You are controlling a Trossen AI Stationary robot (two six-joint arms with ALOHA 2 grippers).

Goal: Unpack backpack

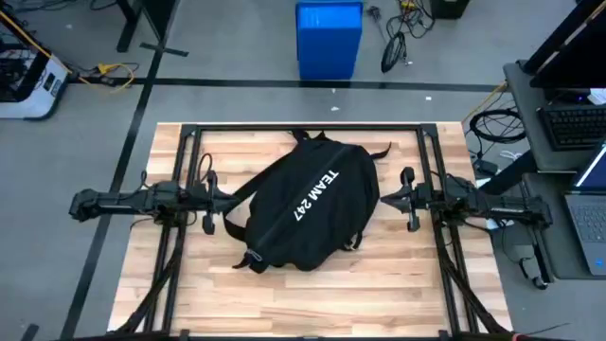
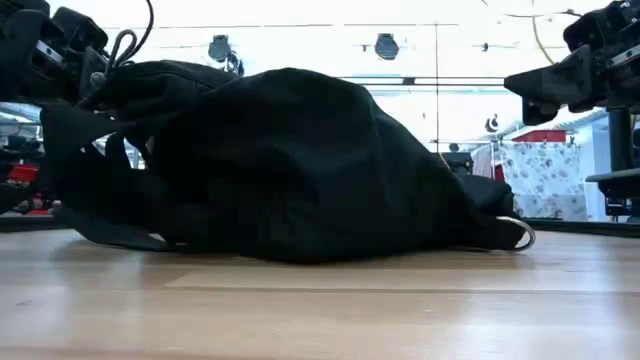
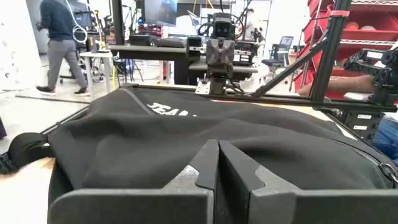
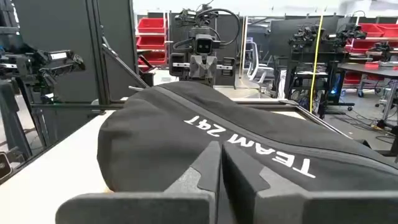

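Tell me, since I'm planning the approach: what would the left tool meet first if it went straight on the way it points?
Probably the backpack: the left tool, fingers together, points straight at its black fabric, which fills the way ahead.

Beyond your wooden worktop (image 1: pixel 312 294) a blue bin (image 1: pixel 329 38) stands on the grey floor. A laptop (image 1: pixel 589 213) and keyboard (image 1: pixel 578 123) sit on the side desk; red bins (image 4: pixel 152 50) line shelves, and a person (image 3: pixel 61 43) walks far off.
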